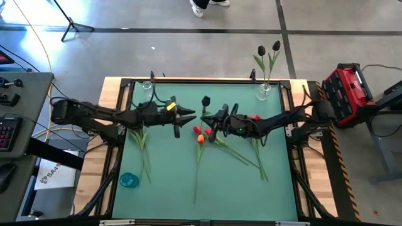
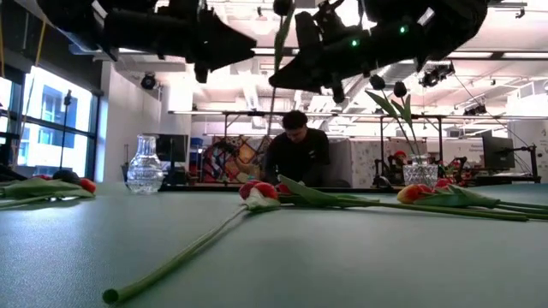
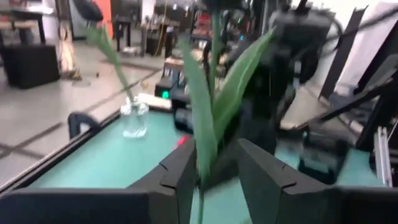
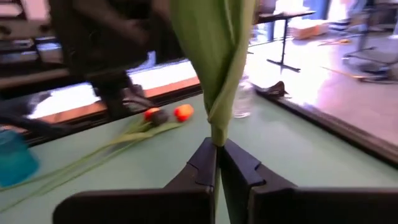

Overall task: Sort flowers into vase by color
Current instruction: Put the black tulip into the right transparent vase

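Two glass vases stand at the tabletop's (image 1: pixel 163 194) far edge: the left vase (image 1: pixel 147 85) is empty, the right vase (image 1: pixel 264 91) holds two dark tulips (image 1: pixel 269 55). Loose tulips lie in three groups (exact count unclear): green stems on the left (image 1: pixel 142 150), red-and-orange heads mid-table (image 1: pixel 201 134), more on the right (image 1: pixel 254 150). The left claw (image 3: pixel 212 180) stands parted just short of a raised stem. The right claw (image 4: pixel 217 167) is pinched tight on that dark-headed tulip (image 1: pixel 205 101), its long green leaves upright above the centre.
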Robot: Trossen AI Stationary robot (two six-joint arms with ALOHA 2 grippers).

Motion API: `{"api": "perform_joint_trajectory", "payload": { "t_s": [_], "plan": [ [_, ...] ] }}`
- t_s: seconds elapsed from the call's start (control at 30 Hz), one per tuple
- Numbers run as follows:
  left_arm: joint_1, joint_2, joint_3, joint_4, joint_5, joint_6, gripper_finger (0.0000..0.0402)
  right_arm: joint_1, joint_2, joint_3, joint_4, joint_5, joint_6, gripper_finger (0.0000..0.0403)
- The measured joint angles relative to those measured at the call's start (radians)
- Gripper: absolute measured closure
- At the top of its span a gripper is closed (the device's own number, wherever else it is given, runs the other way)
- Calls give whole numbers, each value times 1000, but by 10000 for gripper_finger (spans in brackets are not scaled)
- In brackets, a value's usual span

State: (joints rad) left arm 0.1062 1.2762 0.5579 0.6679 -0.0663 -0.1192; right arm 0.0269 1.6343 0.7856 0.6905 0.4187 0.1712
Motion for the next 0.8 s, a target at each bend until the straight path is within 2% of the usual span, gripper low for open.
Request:
{"api": "perform_joint_trajectory", "payload": {
  "t_s": [0.3, 0.47, 0.7, 0.8],
  "plan": [
    [5, -59, -21, -147, -47, -7, 287, 0, -195, 0, -157, 163, -102, 403],
    [5, -46, -21, -226, -144, 0, 287, 0, -330, 0, -337, 278, -118, 403],
    [4, -8, -21, -242, -161, -7, 287, 0, -525, 0, -625, 527, -95, 403],
    [4, -5, -21, -237, -161, -7, 287, -12, -600, 0, -775, 620, -21, 403]
  ]
}}
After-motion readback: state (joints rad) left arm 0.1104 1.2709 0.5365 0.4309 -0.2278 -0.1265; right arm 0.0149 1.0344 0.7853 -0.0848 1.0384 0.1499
